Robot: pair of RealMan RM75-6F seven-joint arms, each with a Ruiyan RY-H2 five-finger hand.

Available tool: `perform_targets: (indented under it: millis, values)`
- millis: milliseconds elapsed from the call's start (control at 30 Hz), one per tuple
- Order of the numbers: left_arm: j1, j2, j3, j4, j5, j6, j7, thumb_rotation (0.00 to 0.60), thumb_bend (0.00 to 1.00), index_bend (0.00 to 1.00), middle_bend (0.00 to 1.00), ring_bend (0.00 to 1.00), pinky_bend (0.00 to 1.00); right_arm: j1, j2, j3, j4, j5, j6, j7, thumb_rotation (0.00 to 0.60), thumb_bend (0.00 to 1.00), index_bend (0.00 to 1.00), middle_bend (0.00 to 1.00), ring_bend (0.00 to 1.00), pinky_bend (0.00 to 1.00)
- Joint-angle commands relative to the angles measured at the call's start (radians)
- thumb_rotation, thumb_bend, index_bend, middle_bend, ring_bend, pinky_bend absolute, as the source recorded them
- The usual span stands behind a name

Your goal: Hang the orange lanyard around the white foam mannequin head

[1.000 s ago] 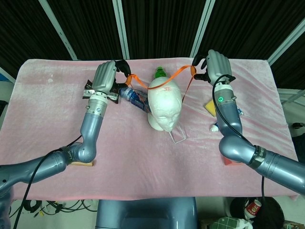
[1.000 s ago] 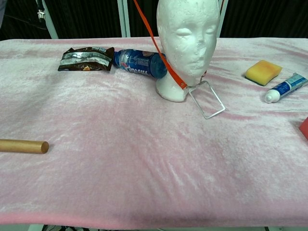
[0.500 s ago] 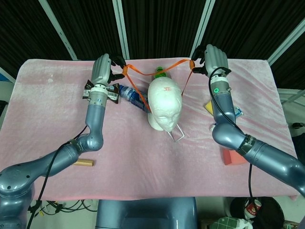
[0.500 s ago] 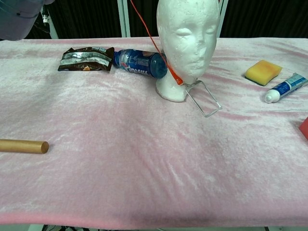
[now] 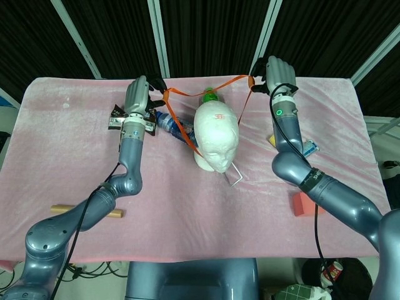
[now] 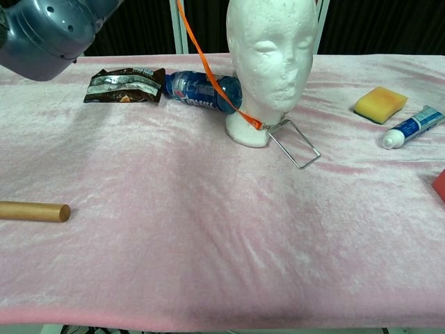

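The white foam mannequin head point(image 5: 215, 137) stands upright mid-table, also seen face-on as the mannequin head point(image 6: 271, 62) in the chest view. The orange lanyard point(image 5: 181, 94) is stretched wide behind and above the head's crown. My left hand point(image 5: 139, 97) pinches its left end and my right hand point(image 5: 278, 72) pinches its right end. From each hand a strap slopes down past one side of the head. In the chest view the lanyard point(image 6: 208, 68) crosses in front of the bottle to the neck base, where its clear badge holder point(image 6: 295, 142) tilts on the cloth.
A blue bottle point(image 6: 201, 90) and a snack packet point(image 6: 125, 83) lie left of the head. A green bottle top point(image 5: 210, 95) shows behind it. A yellow sponge point(image 6: 380, 103), toothpaste tube point(image 6: 414, 127) and red block point(image 5: 303, 203) lie right. A wooden stick point(image 6: 35, 211) lies front left.
Both hands have moved further back and down, pulling the lanyard tauter behind the head. The badge holder has slid and tipped at the neck base. My left arm has entered the chest view.
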Motion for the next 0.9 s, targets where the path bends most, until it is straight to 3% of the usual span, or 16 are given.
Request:
perform_targets:
  millis: [33,200,267,333,433,533,633,900]
  values:
    - [-0.014,-0.035,0.008,0.050,0.015,-0.029,-0.026,0.600,0.43,0.66,0.59,0.42,0.41,0.012,-0.026,-0.012,0.044,-0.003,-0.029,-0.001,0.600,0.64,0.86,0.49,0.51,0.49]
    - [-0.030,-0.086,0.027,0.138,0.042,-0.061,-0.041,0.600,0.34,0.53,0.52,0.33,0.38,0.027,-0.057,-0.028,0.117,0.008,-0.080,-0.012,0.600,0.53,0.80,0.47,0.51,0.48]
    - [-0.035,-0.100,0.027,0.159,0.040,-0.082,-0.045,0.600,0.24,0.41,0.41,0.21,0.29,0.032,-0.062,-0.037,0.135,0.010,-0.099,-0.021,0.600,0.41,0.65,0.42,0.47,0.45]
    - [-0.038,-0.108,0.026,0.172,0.037,-0.119,-0.046,0.600,0.17,0.32,0.29,0.09,0.17,0.039,-0.063,-0.046,0.148,0.017,-0.121,-0.034,0.600,0.26,0.44,0.33,0.40,0.38]
    - [-0.043,-0.109,0.022,0.179,0.028,-0.159,-0.033,0.600,0.09,0.25,0.17,0.00,0.03,0.043,-0.053,-0.054,0.143,0.016,-0.135,-0.044,0.600,0.14,0.29,0.24,0.32,0.32]
    - [-0.044,-0.103,0.028,0.182,0.036,-0.165,-0.009,0.600,0.01,0.23,0.11,0.00,0.00,0.039,-0.043,-0.049,0.133,0.000,-0.119,-0.027,0.600,0.08,0.23,0.17,0.24,0.29]
    - [-0.042,-0.092,0.022,0.164,0.033,-0.154,0.012,0.600,0.00,0.23,0.09,0.00,0.00,0.031,-0.027,-0.050,0.123,0.004,-0.119,-0.022,0.600,0.06,0.20,0.12,0.19,0.27]
    - [-0.003,-0.023,0.018,0.019,0.046,-0.072,0.061,0.600,0.00,0.23,0.09,0.00,0.00,-0.020,0.045,-0.029,0.073,0.028,-0.115,0.033,0.600,0.06,0.19,0.11,0.18,0.26]
